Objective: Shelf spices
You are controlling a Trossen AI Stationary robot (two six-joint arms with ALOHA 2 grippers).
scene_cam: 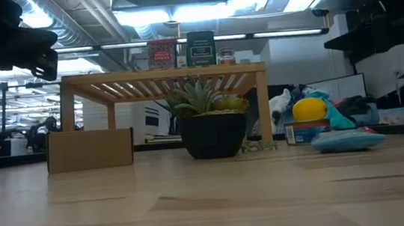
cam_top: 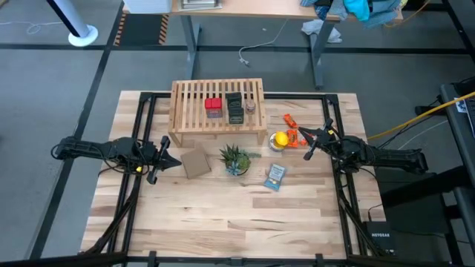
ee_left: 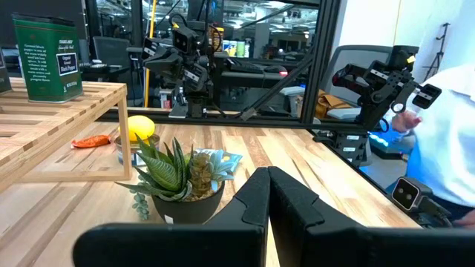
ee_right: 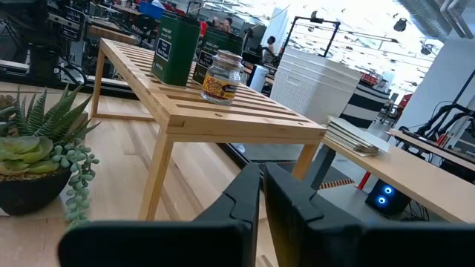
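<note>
Spices already up on shelf; best kept clear, left claw and right claw both together, empty.

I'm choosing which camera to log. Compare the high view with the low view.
High view only: the orange items.

Low view only: the room behind the table and the labels on the red tin and dark tin.

Both: shelf, tins, small jar, plant, yellow item, blue packet.
</note>
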